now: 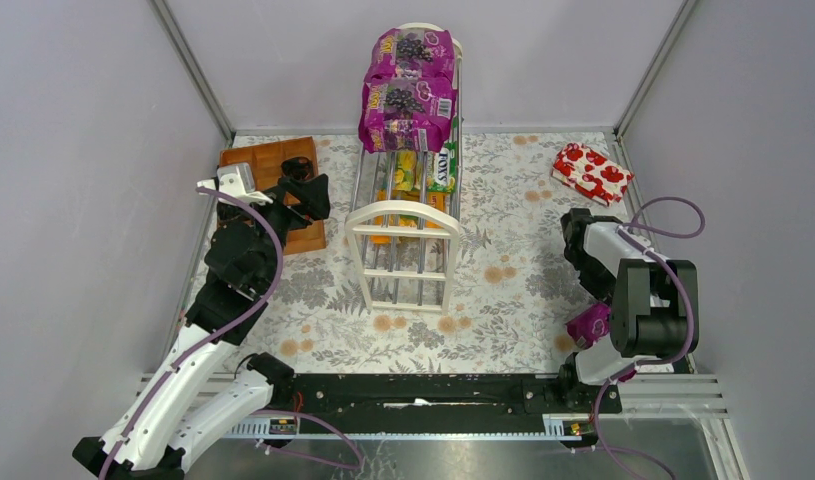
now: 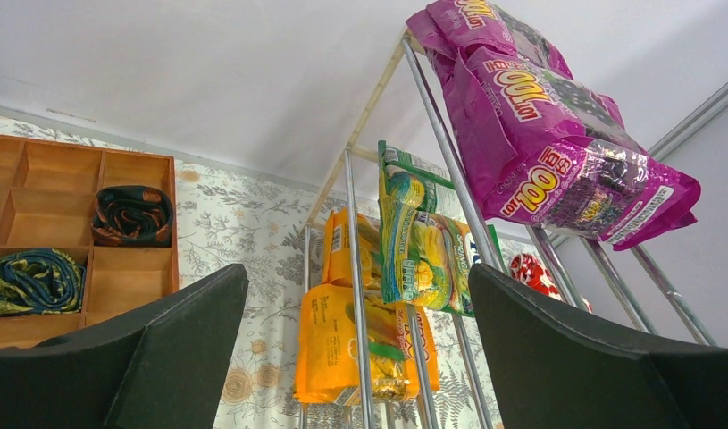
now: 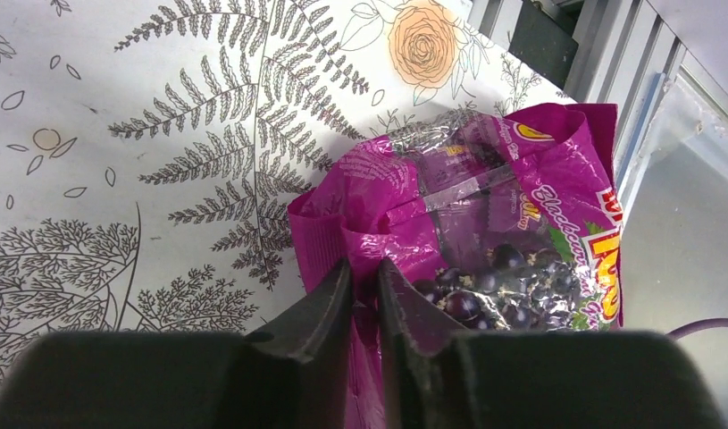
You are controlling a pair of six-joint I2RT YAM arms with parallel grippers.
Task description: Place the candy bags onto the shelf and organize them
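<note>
Purple candy bag (image 3: 512,223), long axis toward the rail (image 3: 610,63), pinched by right pincer (image 3: 364,268).

The middle of the worktop (image 1: 513,270) is taken by the shelf (image 1: 403,255). Its top tier is blocked at the far end by two purple candy bags (image 1: 408,100); the lower tiers are filled there by orange bags (image 2: 342,349) and a green bag (image 2: 414,250). The near rod sections are left free. Left-side passage is narrowed by the wooden tray (image 1: 268,170) and left arm (image 1: 243,260). An open strip is left between shelf and right arm (image 1: 633,290). The near right corner is occupied by the right gripper (image 3: 364,268), clamped on a purple bag (image 3: 494,223).
</note>
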